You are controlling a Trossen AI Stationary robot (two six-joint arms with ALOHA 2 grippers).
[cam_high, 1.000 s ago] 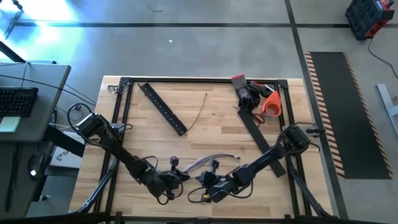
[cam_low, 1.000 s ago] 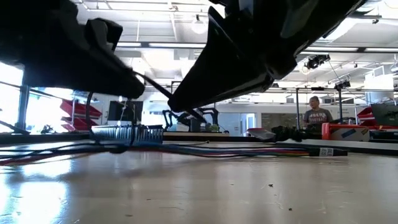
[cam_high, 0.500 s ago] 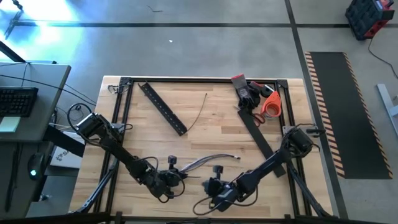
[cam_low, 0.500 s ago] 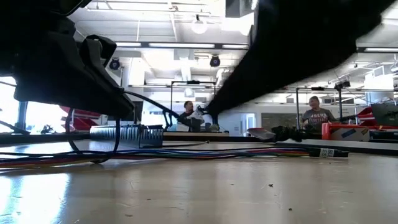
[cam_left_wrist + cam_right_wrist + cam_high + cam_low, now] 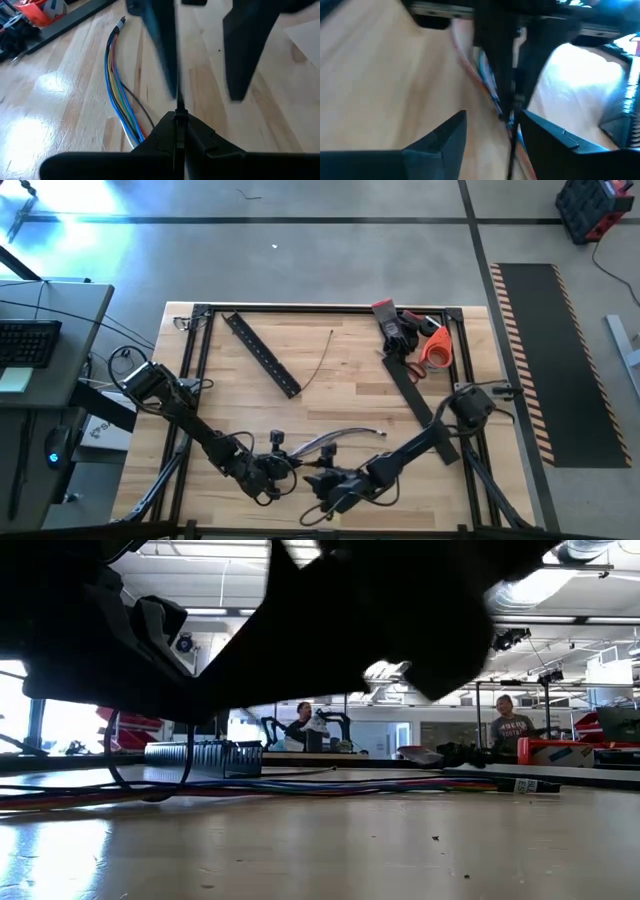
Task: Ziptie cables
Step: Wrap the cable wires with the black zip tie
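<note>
A bundle of thin coloured cables lies flat along the table's near middle; it also shows in the left wrist view and the low view. A thin black zip tie forms a slack loop about the bundle's left end. My left gripper is shut on the zip tie just left of the bundle. My right gripper faces it from the right and stands open. The zip tie's free strip runs between its fingers; whether it touches them, I cannot tell. My left gripper pinches the black zip tie between its two shut fingers. The strip sticks straight out ahead of the fingertips. The fingers slant down from the table's left side, low over the wood. The gripper itself hides which part of the tie it has.
A black perforated bar lies far left and a second black bar at the right. A loose thin strip lies mid-table. Orange-handled tools sit at the far right corner. Black rails frame the table. People stand behind.
A second ago the zip tie ran taut between both grippers. My right gripper then drew off toward the near right, rolled, and has come back toward my left gripper. The zip tie now hangs as a slack loop round the cables.
</note>
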